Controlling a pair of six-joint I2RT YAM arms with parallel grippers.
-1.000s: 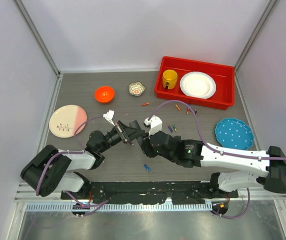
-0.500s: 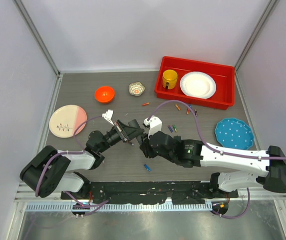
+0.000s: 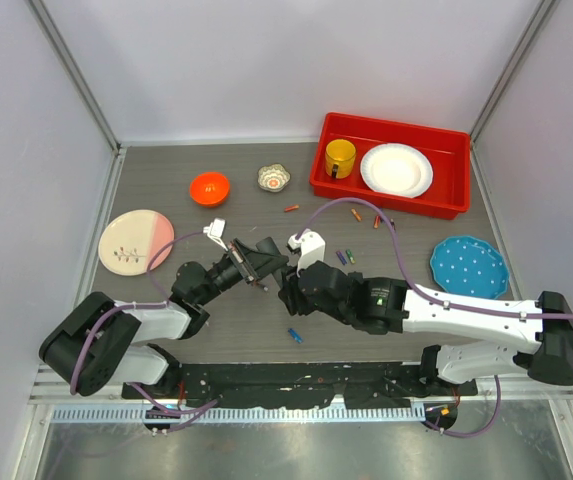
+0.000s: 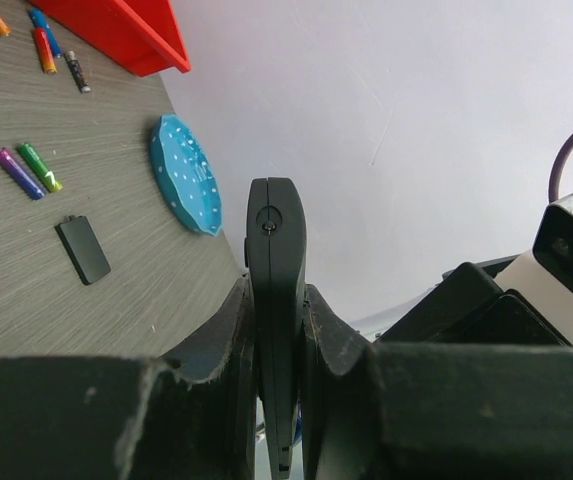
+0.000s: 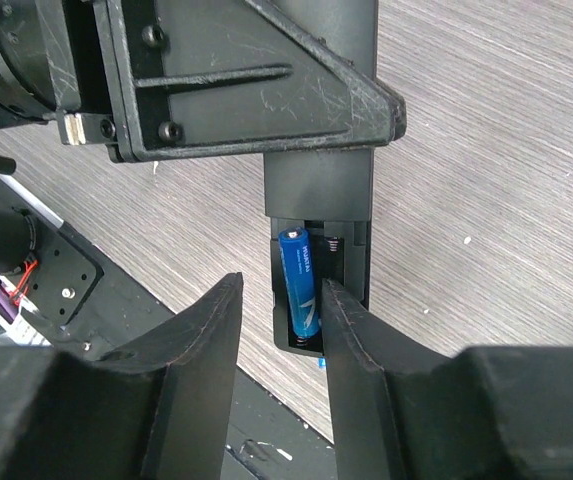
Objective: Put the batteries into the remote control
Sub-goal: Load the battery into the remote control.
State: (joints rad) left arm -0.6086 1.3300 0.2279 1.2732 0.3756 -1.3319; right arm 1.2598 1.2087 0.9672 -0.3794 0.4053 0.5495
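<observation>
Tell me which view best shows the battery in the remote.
Right wrist: the blue battery lies exposed in the remote. Left wrist shows only the remote's edge, clamped in the left gripper. From above it is too small to see.

The table (image 3: 161, 175) has a grey top with a fine wood grain running side to side. Three plain, pale walls close it in: the back wall (image 3: 286, 60), the left wall (image 3: 16, 180) and the right wall (image 3: 556, 150), all with a faint lilac tint. A slim metal post (image 3: 76, 75) leans up from the far left corner, and another (image 3: 511, 68) from the far right. A metal strip (image 3: 109, 190) edges the table's left side. At the near edge lie a black base plate (image 3: 296, 378), a ribbed rail (image 3: 296, 412) and a shiny steel sheet (image 3: 286, 450). The light is soft and even, and shadows are faint.
</observation>
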